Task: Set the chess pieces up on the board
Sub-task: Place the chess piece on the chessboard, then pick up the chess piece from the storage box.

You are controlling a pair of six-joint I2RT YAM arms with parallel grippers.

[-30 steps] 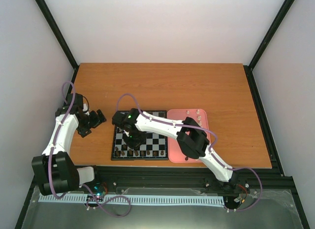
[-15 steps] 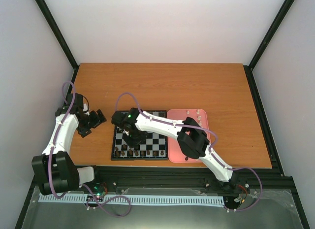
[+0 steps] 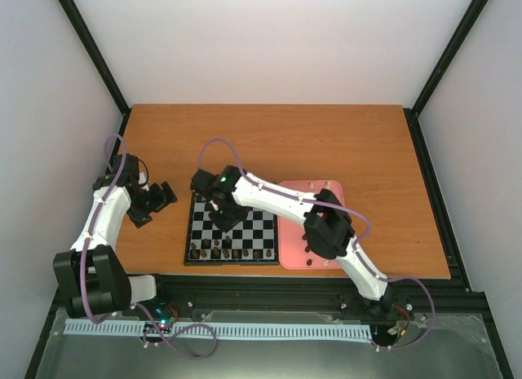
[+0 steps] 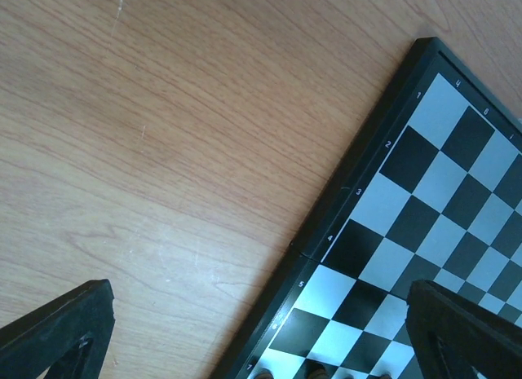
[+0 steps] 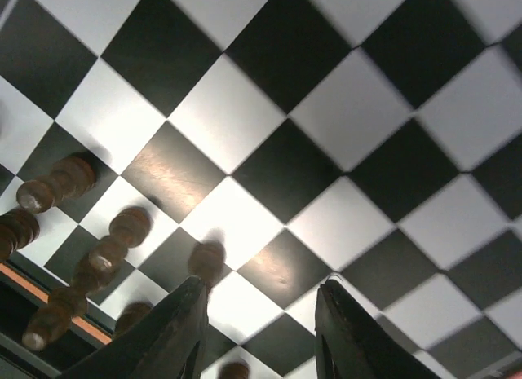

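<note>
i'd judge the dark chess pieces [image 5: 129,229], standing in the near rows of the board [image 5: 269,163], light and easily toppled, best pinched round the waist from above; the right gripper [image 5: 261,285] hangs open and empty over them, the left gripper [image 4: 257,291] open beside its left edge

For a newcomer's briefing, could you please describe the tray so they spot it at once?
Start at the wooden table, then find the checkered board near its front edge. The tray lies beside the board's right side, the only pink thing there.
</note>
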